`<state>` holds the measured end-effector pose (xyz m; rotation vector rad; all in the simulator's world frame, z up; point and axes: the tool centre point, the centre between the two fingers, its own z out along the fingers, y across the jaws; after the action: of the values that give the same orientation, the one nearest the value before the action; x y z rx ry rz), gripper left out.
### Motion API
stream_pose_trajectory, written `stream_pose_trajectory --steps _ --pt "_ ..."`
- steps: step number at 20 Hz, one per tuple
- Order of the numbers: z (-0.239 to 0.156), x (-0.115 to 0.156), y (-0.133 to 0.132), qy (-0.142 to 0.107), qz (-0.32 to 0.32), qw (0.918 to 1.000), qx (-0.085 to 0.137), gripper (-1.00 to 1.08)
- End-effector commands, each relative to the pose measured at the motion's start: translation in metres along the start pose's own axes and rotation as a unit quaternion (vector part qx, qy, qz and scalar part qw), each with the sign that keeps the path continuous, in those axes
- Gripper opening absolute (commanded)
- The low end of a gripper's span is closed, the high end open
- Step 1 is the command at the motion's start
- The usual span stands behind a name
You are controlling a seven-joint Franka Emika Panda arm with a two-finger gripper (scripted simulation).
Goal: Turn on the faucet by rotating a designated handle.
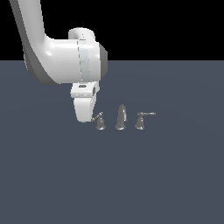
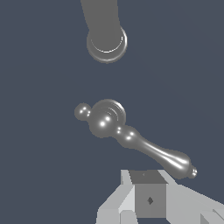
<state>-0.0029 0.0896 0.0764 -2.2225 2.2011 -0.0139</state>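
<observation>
The faucet is a tiny grey metal set on the dark floor: a curved spout [image 1: 121, 117] between two bell-based handles. The handle [image 1: 100, 122] stands on the exterior view's left, its thin lever pointing left toward my gripper [image 1: 86, 117]. The wrist view looks down on this handle [image 2: 105, 118], and its lever [image 2: 162, 155] runs out to a knobbed end right by my fingertips [image 2: 148, 192]. My gripper [image 2: 148, 179] looks shut with nothing held, next to the lever end; whether it touches is unclear. The spout base [image 2: 107, 43] lies beyond.
The mirror twin handle [image 1: 140, 121], with its lever pointing to the exterior view's right, stands past the spout. My bulky white arm [image 1: 65, 57] hangs above and to the left of the set. Flat dark grey floor [image 1: 131, 183] surrounds everything.
</observation>
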Motion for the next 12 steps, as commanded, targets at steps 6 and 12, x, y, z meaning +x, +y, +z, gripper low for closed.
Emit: stream_pose_trajectory --steps 6,12 --pt "0.000 0.017 0.013 0.001 -0.001 1.0000 -0.003 -1.00" --pt "-0.001 0.036 0.029 0.001 -0.003 1.0000 -0.007 -1.00"
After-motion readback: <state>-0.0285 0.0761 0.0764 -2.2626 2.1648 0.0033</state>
